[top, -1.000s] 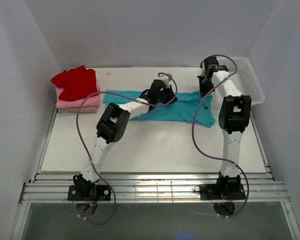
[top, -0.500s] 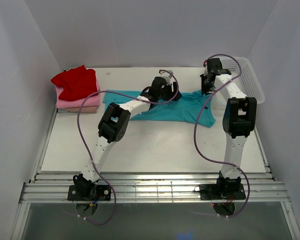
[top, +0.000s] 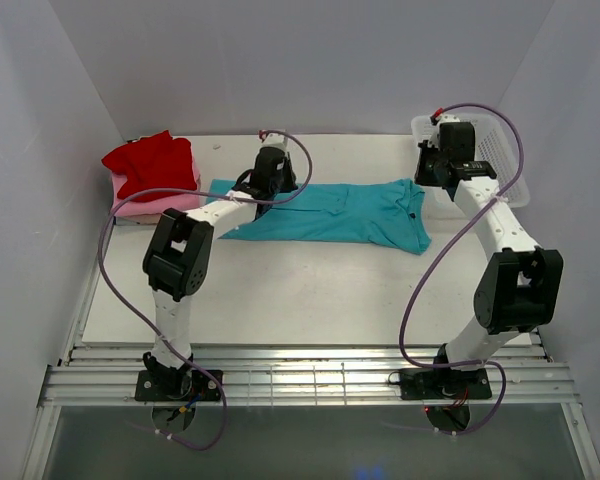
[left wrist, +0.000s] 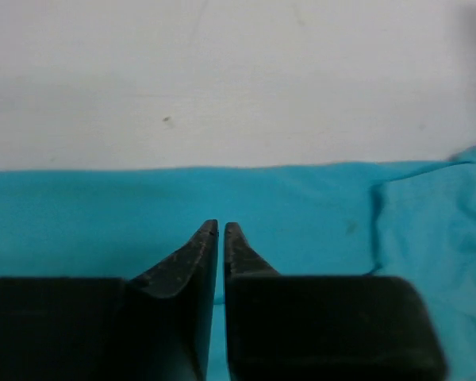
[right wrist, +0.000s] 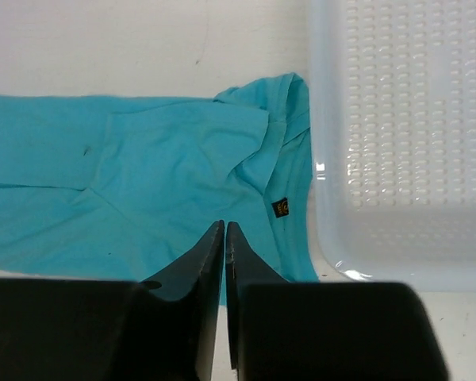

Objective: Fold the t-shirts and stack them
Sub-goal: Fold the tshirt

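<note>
The left arm [top: 176, 262] reaches over the left half of the teal shirt [top: 350, 212]. The left jaws are together, holding nothing. The right arm [top: 500, 225] reaches to the collar end, by the basket [top: 505, 165]. The right jaws are together too. The shirt lies spread on the white tabletop [top: 310, 290], between white walls. A dark tag [right wrist: 280, 207] at the collar is too small to read.

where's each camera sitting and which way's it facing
Top external: above and behind the bases, looking down on the table; both arms show.
Left wrist: on left arm, facing past the left gripper onto the teal shirt.
Right wrist: on right arm, past the right gripper onto teal shirt and basket.
All share the teal shirt.
</note>
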`<action>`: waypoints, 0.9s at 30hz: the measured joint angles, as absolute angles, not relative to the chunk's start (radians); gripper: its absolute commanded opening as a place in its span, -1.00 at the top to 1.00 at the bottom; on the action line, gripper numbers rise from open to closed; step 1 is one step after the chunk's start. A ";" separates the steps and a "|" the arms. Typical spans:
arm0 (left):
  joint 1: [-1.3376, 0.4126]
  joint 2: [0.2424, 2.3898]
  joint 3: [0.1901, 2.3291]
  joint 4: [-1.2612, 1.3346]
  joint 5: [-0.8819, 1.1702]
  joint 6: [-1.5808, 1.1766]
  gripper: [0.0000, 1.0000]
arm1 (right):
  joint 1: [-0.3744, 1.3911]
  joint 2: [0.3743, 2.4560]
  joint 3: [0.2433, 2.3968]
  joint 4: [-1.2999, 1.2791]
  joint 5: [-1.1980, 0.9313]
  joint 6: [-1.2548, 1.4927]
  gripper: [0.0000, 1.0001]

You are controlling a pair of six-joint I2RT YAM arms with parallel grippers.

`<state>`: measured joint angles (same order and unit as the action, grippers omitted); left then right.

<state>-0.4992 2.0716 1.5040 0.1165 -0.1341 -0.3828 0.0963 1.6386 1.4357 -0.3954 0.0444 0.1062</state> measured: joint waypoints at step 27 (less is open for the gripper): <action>-0.454 1.952 1.083 0.109 -0.360 -0.456 1.00 | 0.160 1.939 1.338 -0.570 0.059 0.153 0.85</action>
<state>-0.4538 1.9522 1.0828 0.1093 -0.3595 -0.4564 0.1604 1.9388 1.3380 -0.5705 0.0593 0.1532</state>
